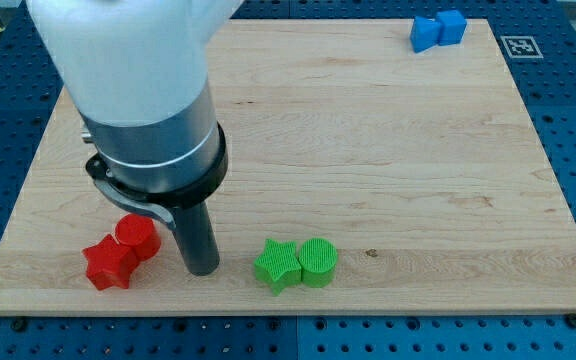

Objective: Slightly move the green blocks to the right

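A green star block and a green round block sit touching side by side near the board's bottom edge, star on the left. My tip rests on the board to the left of the green star, with a gap between them. The arm's body hides the board's upper left part.
A red star block and a red round block sit touching at the bottom left, just left of my tip. Two blue blocks sit at the board's top right edge. The wooden board lies on a blue perforated table.
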